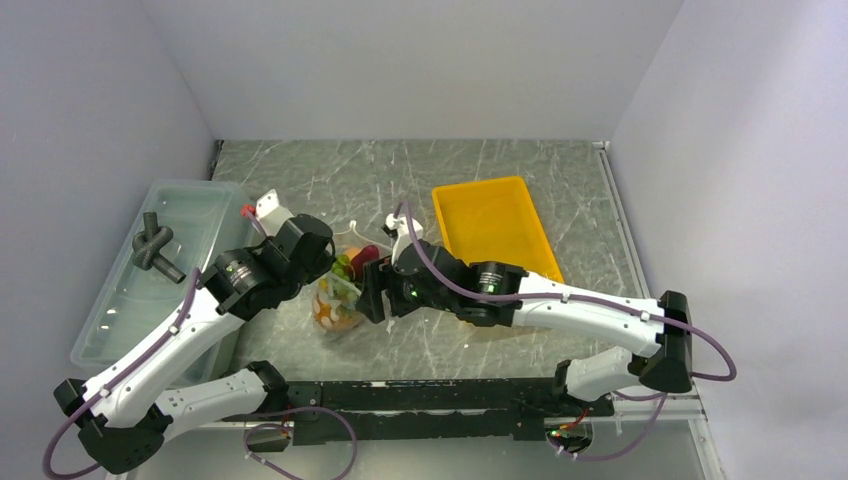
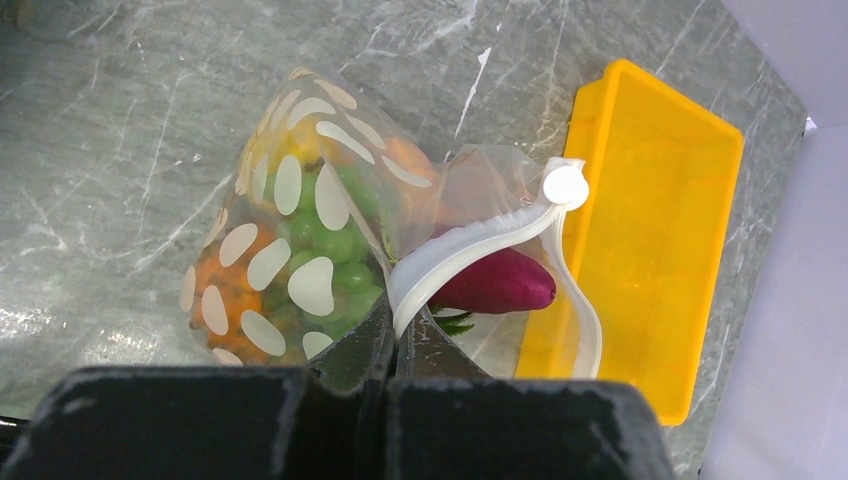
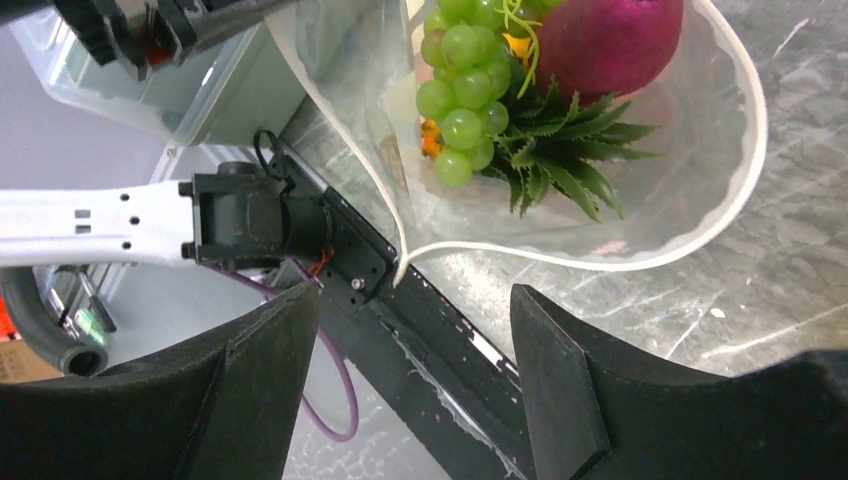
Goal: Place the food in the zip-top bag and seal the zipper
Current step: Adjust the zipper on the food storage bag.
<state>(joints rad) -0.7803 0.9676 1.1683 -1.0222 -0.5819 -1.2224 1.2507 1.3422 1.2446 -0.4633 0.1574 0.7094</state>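
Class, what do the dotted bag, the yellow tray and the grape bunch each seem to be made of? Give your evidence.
Dotted bag: thin clear plastic film, glossy; it crinkles and shows the food through.
Yellow tray: probably rigid moulded plastic, smooth, with even colour.
Grape bunch: likely plastic, since the beads are uniform and shiny.

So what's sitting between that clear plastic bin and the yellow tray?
The dotted zip-top bag of toy food, with the left hand pinching its edge and the right hand open beside it; top view.

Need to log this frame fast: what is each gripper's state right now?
Left gripper: shut on the zipper at the mouth of the zip-top bag.
Right gripper: open, holding nothing.
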